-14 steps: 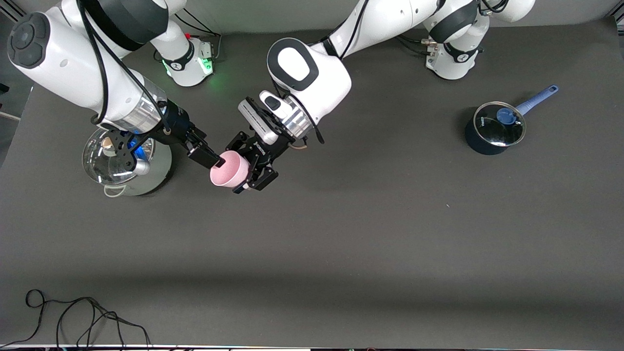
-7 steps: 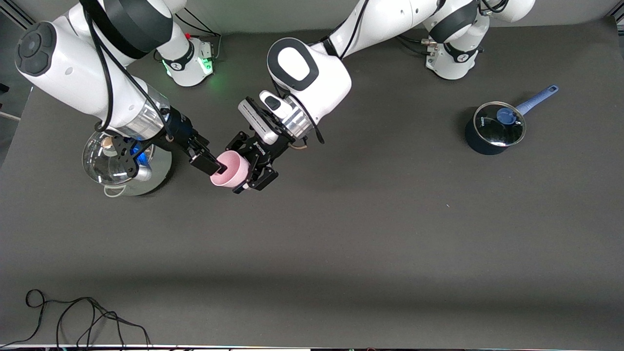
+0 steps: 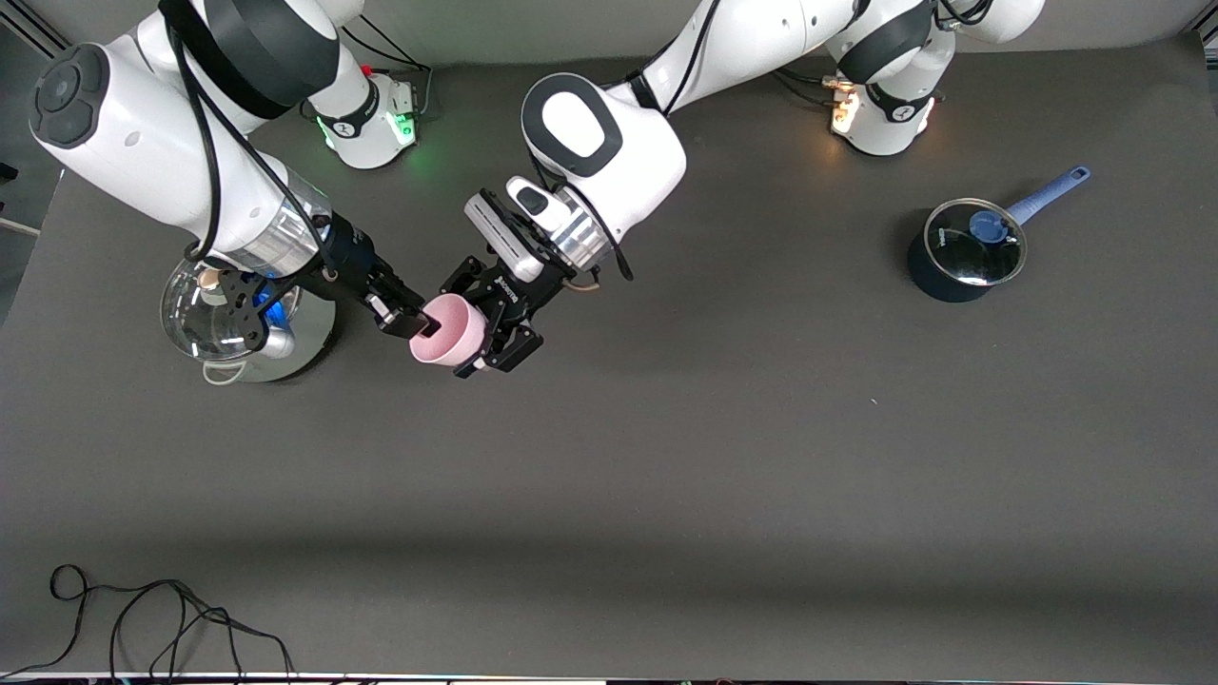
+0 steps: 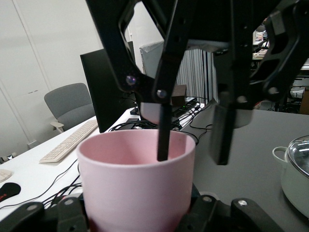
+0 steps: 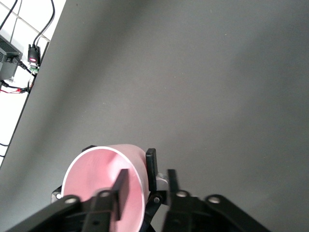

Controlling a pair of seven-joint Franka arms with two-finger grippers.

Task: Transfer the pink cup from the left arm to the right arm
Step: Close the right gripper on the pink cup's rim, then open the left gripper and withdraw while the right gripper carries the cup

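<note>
The pink cup (image 3: 449,335) is held on its side in the air over the table's middle, its mouth toward the right arm's end. My left gripper (image 3: 487,335) is shut on its lower body; the cup takes up the lower middle of the left wrist view (image 4: 135,183). My right gripper (image 3: 416,323) is open at the cup's mouth and straddles the rim. One finger is inside the cup and the other outside its wall, with gaps showing in the right wrist view (image 5: 145,186). The cup's inside (image 5: 94,176) shows there. The right gripper also shows in the left wrist view (image 4: 190,140).
A steel pot with a glass lid (image 3: 238,323) stands under the right arm's wrist. A dark blue saucepan with a glass lid (image 3: 963,252) stands toward the left arm's end. A black cable (image 3: 162,618) lies at the table's near edge.
My right gripper has moved up to the cup's mouth, and one finger has gone inside the rim. The left gripper and the cup have stayed still.
</note>
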